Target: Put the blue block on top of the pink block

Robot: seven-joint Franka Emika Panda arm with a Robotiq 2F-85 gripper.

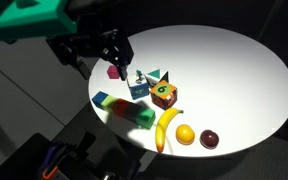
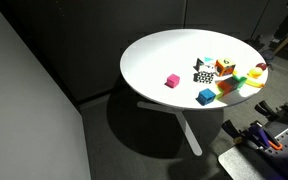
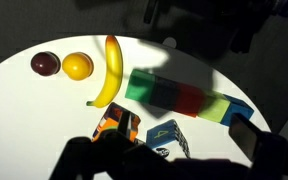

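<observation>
The pink block (image 1: pixel 114 71) lies near the table's edge, also seen in an exterior view (image 2: pixel 171 81). It is out of the wrist view. The blue block (image 2: pixel 205 96) sits at the end of a row of coloured blocks, and in the wrist view (image 3: pixel 240 108) it is at the right end of that row. My gripper (image 1: pixel 112 48) hovers well above and in front of the pink block, apart from the blue block. Its dark fingers (image 3: pixel 169 145) stand wide apart with nothing between them.
On the white round table (image 1: pixel 234 70) are a blue-and-white pictured block (image 1: pixel 139 88), teal triangular blocks (image 1: pixel 159 76), an orange numbered cube (image 1: pixel 165 95), the green-red-yellow block row (image 1: pixel 129 110), a banana (image 1: pixel 166 128), an orange (image 1: pixel 186 134) and a dark red fruit (image 1: pixel 210 139).
</observation>
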